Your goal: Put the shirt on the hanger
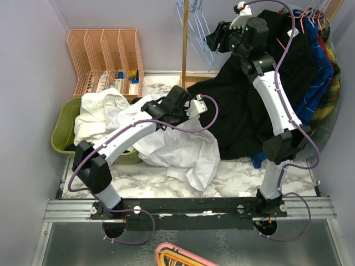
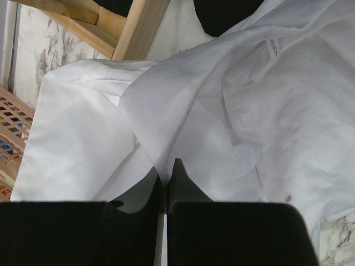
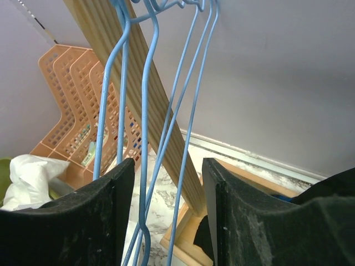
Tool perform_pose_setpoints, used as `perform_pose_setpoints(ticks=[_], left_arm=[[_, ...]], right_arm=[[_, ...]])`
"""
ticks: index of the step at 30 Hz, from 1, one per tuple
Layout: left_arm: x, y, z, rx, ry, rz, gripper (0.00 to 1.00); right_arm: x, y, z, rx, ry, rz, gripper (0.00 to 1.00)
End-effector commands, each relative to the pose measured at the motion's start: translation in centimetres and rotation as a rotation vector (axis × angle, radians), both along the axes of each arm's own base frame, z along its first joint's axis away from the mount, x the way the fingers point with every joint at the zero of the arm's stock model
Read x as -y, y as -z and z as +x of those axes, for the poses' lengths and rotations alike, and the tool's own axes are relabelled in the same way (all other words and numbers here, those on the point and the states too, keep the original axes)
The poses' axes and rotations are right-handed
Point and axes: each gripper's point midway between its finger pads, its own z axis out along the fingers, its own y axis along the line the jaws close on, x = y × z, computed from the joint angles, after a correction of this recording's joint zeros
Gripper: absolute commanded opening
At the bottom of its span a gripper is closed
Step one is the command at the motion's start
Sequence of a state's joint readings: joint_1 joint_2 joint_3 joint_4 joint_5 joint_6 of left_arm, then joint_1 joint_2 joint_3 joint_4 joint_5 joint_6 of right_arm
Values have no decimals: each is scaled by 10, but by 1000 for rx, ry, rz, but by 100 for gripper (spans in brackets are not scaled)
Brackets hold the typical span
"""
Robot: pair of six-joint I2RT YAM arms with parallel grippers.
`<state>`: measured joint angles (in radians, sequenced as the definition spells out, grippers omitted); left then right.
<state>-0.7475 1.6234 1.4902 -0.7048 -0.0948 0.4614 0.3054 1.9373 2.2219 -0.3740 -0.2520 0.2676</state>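
Note:
The white shirt lies crumpled on the marble table; the left wrist view shows its folds and its neck label. My left gripper holds part of it up, and in its own view the gripper is shut on a fold of the fabric. Light-blue wire hangers hang by a wooden post. My right gripper is raised beside them. In its own view the gripper is open, with blue hanger wires running between the jaws, not pinched.
A wooden post stands at the back centre. A black shirt and plaid garments hang at the right under pink hangers. A peach file rack and a green basket holding white cloth are at the left.

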Motion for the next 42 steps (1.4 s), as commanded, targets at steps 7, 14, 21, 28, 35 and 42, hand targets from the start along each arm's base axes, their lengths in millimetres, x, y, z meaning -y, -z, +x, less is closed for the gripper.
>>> perform_pose_setpoints(ticks=[7, 14, 21, 28, 35, 42], left_arm=[[0, -7, 6, 26, -15, -15, 0], [-1, -7, 6, 27, -17, -11, 0], [-1, -7, 5, 25, -16, -12, 0], [-3, -5, 2, 17, -9, -9, 0], [-3, -7, 4, 29, -18, -11, 0], [4, -10, -1, -2, 2, -44, 0]], right_arm=[[9, 5, -8, -5, 14, -34, 33], [20, -6, -8, 17, 65, -87, 24], [29, -21, -11, 56, 99, -102, 1], [43, -61, -26, 143, 150, -102, 1], [54, -39, -41, 95, 177, -136, 1], [81, -6, -82, 55, 256, -136, 1]])
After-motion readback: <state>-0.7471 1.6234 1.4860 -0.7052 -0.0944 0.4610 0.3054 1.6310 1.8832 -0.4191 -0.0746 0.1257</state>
